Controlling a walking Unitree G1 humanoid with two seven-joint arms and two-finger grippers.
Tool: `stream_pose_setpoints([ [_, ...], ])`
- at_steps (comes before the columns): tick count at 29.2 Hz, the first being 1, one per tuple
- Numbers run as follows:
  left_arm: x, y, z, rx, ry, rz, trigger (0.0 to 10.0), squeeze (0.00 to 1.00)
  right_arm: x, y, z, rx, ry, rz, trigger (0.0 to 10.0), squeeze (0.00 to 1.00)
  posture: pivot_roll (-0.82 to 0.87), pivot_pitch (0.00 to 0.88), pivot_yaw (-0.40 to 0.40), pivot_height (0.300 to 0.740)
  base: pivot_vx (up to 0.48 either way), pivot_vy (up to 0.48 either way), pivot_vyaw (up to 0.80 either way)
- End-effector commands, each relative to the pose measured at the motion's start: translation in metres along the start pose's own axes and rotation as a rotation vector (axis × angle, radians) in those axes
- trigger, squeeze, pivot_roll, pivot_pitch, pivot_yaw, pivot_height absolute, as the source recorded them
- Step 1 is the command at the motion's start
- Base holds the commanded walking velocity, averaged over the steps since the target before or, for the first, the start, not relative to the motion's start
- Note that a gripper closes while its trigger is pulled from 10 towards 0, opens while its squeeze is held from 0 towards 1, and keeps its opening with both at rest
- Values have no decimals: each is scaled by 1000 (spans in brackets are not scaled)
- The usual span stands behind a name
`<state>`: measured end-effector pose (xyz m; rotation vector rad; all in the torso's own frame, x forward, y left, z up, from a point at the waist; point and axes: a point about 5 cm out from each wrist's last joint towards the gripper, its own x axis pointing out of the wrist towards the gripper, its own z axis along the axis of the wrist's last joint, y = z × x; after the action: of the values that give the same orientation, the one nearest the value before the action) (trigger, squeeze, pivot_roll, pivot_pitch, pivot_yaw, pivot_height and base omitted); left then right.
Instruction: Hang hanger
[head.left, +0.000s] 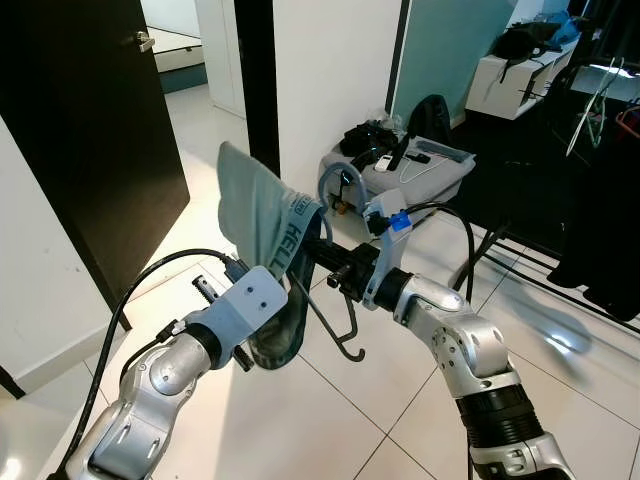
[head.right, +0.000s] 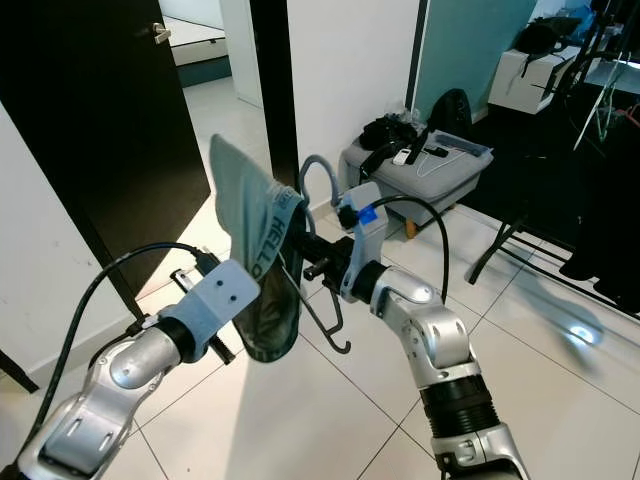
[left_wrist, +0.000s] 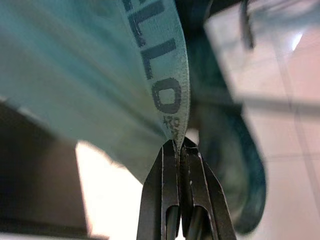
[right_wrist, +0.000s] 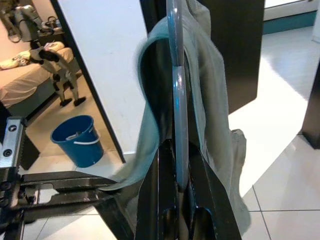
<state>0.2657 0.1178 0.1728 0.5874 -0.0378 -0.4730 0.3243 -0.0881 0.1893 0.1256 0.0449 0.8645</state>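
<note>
Both arms raised in front, meeting at chest height over white floor tiles (head.left: 390, 390). Left gripper (left_wrist: 181, 150) pinched shut on the lettered waistband (left_wrist: 159, 75) of a grey-green garment (head.left: 262, 225), both black fingers pressed together with the band's edge caught right at their tips. Right gripper (right_wrist: 176, 165) clamped on the hanger (right_wrist: 176, 90), its thin pale bar standing up from between the closed fingers. Garment hanging behind that bar, falling down both sides of it and past the right fingers, one fold bunched just beside them. Seen from the head, cloth rising above and to the left of the left fingers, a darker pouch of it sagging below them. Hanger's dark arm (head.left: 345, 335) dangling below the right fingers, curled end pointing up, clear of the floor. Blue clip (head.left: 399, 222) on the right wrist, black cable looping off behind it.

Beyond the fingers: dark door (head.left: 85, 130) to the left, white wall column ahead, grey box (head.left: 415, 175) piled with black items at its foot. Dark rack legs (head.left: 490, 250) to the right. In the right wrist view, a blue bucket (right_wrist: 79, 140) well off to one side of the fingers, a small robot figure (right_wrist: 60, 65) further back.
</note>
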Motion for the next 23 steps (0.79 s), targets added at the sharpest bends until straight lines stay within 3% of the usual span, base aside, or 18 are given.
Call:
stream_pose_setpoints([
  [1,3,-1,12,-27,-57,-10,10000,47,0,3,2,-17,2,17,10000,0,3,0,-7,740,0,0,0],
  [2,4,-2,19,-55,-89,-14,10000,125,0,3,2,-16,3,18,10000,0,3,0,-7,740,0,0,0],
  [3,4,-2,19,-55,-89,-14,10000,125,0,3,2,-16,3,18,10000,0,3,0,-7,740,0,0,0],
  [4,6,-3,30,-110,-142,-18,10000,459,0,4,1,-15,5,20,10000,0,1,0,-5,740,0,0,0],
  [5,6,-3,30,-110,-142,-18,10000,459,0,4,1,-15,5,20,10000,0,1,0,-5,740,0,0,0],
  [7,4,-5,38,-183,-189,-43,10000,1000,0,5,0,-16,7,22,10000,0,3,0,-3,740,0,0,0],
  [10,2,-10,38,-199,-192,-90,10000,1000,0,5,0,-16,7,23,10000,0,4,0,-2,740,0,0,0],
  [13,-7,-26,35,-181,-169,-236,10000,1000,0,5,0,-20,10,27,10000,0,4,0,-1,740,0,0,0],
  [16,-13,-33,30,-170,-138,-305,10000,1000,-1,4,0,-24,11,31,10000,0,4,0,1,740,0,0,0],
  [17,-22,-39,22,-145,-95,-372,10000,1000,-2,2,2,-33,13,40,10000,0,6,0,2,740,0,0,0],
  [19,-27,-34,16,-126,-59,-374,10000,1000,-6,1,4,-44,21,68,10000,0,17,0,-3,740,0,0,0],
  [21,-32,-10,12,-89,-36,-299,10000,1000,-19,-2,6,-60,42,166,10000,0,25,0,-9,740,0,0,0],
  [23,-32,-10,12,-89,-36,-299,10000,1000,-19,-2,6,-60,42,166,10000,0,25,0,-9,740,0,0,0],
])
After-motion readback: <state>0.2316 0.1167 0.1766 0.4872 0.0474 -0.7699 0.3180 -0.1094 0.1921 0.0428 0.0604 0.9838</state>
